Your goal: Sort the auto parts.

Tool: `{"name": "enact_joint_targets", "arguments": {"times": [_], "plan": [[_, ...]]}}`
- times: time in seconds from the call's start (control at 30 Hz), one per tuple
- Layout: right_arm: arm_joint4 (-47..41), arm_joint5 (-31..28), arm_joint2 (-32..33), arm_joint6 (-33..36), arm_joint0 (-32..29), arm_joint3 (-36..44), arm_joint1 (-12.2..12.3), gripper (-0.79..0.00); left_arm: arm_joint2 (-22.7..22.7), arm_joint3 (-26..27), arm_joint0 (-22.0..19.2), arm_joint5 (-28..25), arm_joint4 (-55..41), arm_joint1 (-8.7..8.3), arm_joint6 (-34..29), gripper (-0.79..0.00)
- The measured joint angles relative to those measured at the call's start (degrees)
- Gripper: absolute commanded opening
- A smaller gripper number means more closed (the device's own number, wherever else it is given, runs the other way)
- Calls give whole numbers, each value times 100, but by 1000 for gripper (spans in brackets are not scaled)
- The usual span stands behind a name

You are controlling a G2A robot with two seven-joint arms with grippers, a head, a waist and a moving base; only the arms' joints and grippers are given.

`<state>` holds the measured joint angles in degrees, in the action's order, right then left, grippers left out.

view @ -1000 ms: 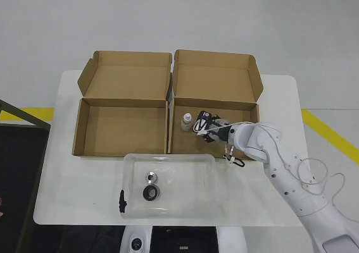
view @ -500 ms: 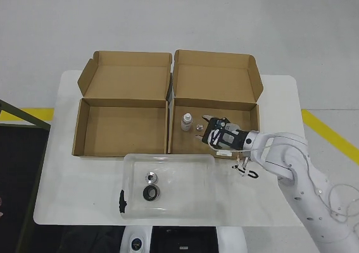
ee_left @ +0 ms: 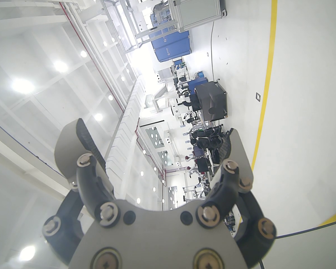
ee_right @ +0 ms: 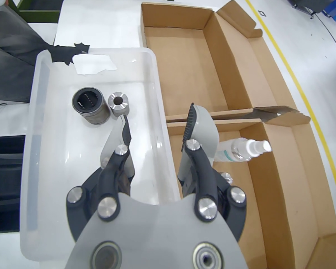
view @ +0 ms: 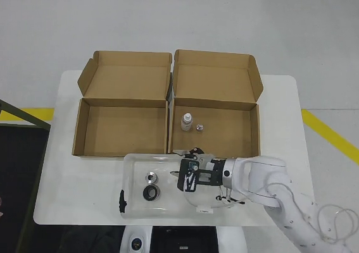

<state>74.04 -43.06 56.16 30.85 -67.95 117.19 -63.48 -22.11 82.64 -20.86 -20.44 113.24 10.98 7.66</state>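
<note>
**Hovering right pincer, empty, over the clear bin**

Looking down from the top, the right pincer is hanging over the clear plastic bin at the near edge of the white desk. Its fingers are pointing toward two parts sitting inside the bin: a silver bushing and a black bearing just beside it. Behind the bin, two open cardboard boxes are sitting side by side. The left box is holding nothing, while the right box is holding a small spray bottle and a small metal piece near it.

From the left wrist, the left pincer is pointing up into the hall, its fingers standing wide apart and gripping nothing.

From the right wrist, the right pincer is spreading its fingers apart with nothing between them. One fingertip is hanging high above the bin, short of the silver bushing, which is touching the black bearing. The other is hanging over the box wall near the spray bottle.
</note>
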Motion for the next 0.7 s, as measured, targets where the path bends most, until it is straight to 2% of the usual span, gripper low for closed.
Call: {"name": "enact_joint_targets", "arguments": {"times": [0.37, 0.7], "plan": [[284, 150, -1016, -79, 530, -516, -221, -440, 0, 0, 0, 0, 0, 0, 0, 0], [355, 264, -1518, -96, 904, -1054, -401, -468, 0, 0, 0, 0, 0, 0, 0, 0]]}}
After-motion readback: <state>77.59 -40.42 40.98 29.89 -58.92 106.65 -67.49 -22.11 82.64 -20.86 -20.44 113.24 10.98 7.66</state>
